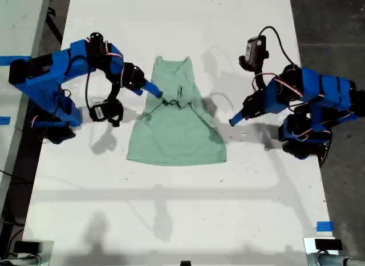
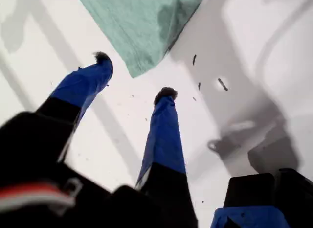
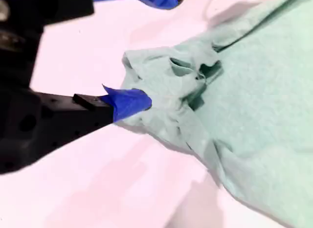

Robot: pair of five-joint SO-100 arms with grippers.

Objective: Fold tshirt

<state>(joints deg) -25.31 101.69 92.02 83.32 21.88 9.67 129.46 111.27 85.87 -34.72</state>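
Note:
The pale mint-green tshirt point(image 1: 177, 134) lies flat on the white table point(image 1: 171, 220), collar toward the far edge, with its sides folded in and a bunched ridge across its middle. My second gripper point(image 1: 161, 98), on the arm at the exterior view's left, is open; one blue fingertip point(image 3: 128, 103) rests against the bunched cloth point(image 3: 254, 105). My first gripper point(image 1: 232, 121), on the arm at the exterior view's right, hovers open point(image 2: 134, 74) over bare table, just short of a corner of the tshirt point(image 2: 142, 27).
Blue tape marks point(image 1: 324, 226) sit near the table's edge at the exterior view's lower right. Small dark specks point(image 2: 222, 84) dot the table by my first gripper. Dark floor borders the table on both sides in the exterior view.

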